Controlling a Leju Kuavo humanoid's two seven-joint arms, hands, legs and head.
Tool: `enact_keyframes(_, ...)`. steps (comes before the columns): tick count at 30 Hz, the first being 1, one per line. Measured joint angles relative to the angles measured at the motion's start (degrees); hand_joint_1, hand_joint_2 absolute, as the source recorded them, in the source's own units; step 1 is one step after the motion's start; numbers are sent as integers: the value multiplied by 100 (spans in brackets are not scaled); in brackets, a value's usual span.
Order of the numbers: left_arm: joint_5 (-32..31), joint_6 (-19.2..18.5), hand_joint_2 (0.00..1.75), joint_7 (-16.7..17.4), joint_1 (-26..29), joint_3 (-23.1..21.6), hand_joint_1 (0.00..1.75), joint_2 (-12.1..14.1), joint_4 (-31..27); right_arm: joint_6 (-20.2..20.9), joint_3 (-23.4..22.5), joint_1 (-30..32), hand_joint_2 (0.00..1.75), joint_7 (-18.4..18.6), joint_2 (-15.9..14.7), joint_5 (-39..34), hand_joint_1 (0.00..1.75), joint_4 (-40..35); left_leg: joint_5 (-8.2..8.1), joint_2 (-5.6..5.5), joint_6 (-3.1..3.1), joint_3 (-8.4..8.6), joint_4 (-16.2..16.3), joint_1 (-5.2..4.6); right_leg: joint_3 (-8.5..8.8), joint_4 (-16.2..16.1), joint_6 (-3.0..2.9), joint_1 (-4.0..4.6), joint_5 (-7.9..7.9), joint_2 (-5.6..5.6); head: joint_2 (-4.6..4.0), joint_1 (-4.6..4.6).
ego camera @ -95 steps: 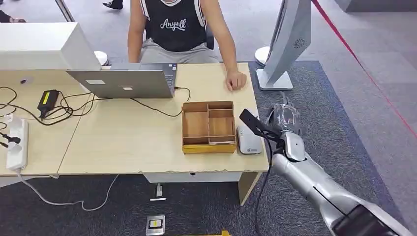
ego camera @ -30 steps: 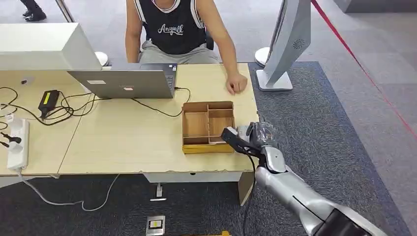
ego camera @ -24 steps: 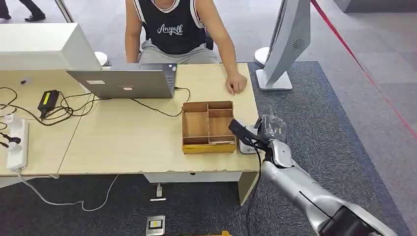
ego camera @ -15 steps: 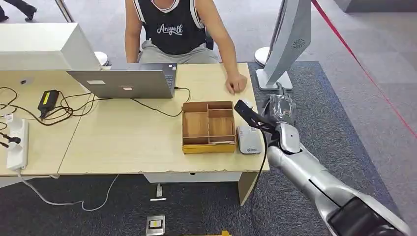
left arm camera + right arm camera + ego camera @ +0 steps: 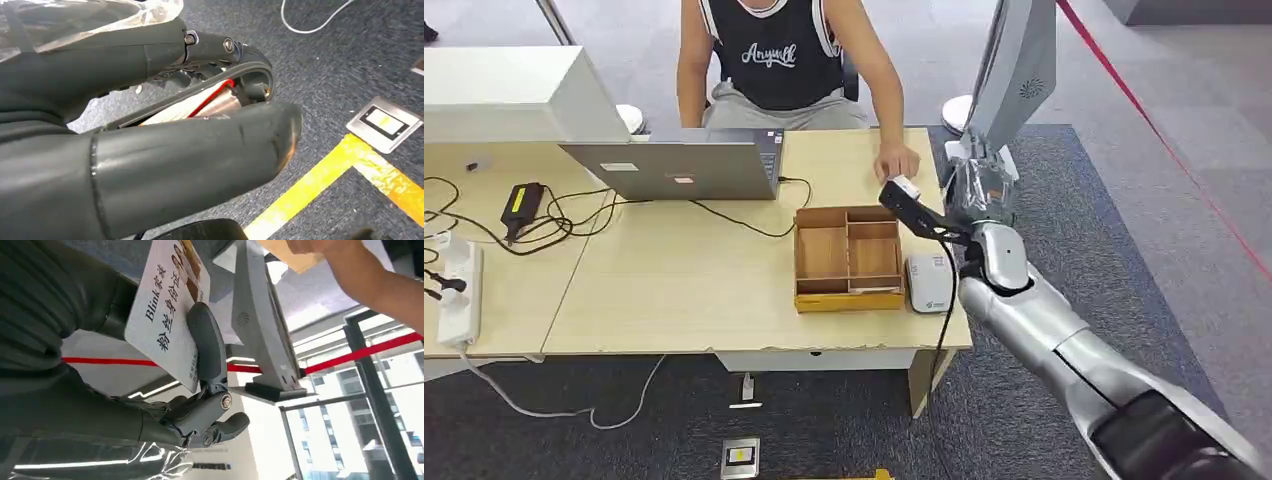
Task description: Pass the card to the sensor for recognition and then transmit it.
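Card (image 5: pixel 165 310) pinched flat by my right hand (image 5: pixel 980 196) fingers (image 5: pixel 205 347), far of sensor (image 5: pixel 930 283) near the person's hand (image 5: pixel 896 160). Looks thin, stiff, slippery; I'd keep an edge pinch. Left hand (image 5: pixel 150 150) fingers curled.

Head view: high, facing forward-down over table (image 5: pixel 724 290), person seated at far side. Right wrist view: close behind right hand (image 5: pixel 190 390), tilted; shares grey stand (image 5: pixel 260 340) with head view. Left wrist view: close behind left hand (image 5: pixel 150 150), facing carpet floor (image 5: pixel 320 65).
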Motion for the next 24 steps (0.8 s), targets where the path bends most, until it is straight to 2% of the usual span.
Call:
enact_keyframes(4, -144, -81, 0, 11, -66, 0, 0, -2, 0, 313, 70, -320, 175, -53, 271, 179, 175, 50, 3, 2, -3, -5, 0, 1, -10, 4, -2, 1, 1, 2, -2, -2)
enact_keyframes(9, -236, -146, 0, 15, -91, 0, 0, -4, 0, 470, 166, -627, 175, -153, 577, 61, 175, 242, 5, 0, -6, -10, 0, 5, -12, 4, -2, 5, 1, -1, 0, -2)
enact_keyframes(17, -312, -186, 0, 15, -117, 0, 0, 0, 0, 424, 234, -1016, 175, -297, 1036, -313, 175, 935, 5, 0, -6, -12, 0, 5, -15, 4, -2, 5, 1, -1, -2, 0)
enact_keyframes(24, -422, -264, 0, 50, -111, 0, 0, 7, 0, 243, 297, -1259, 175, 42, 1281, -435, 175, 1594, 5, 0, -6, -12, 0, 4, -16, 4, -2, 5, 1, 0, -2, 0)
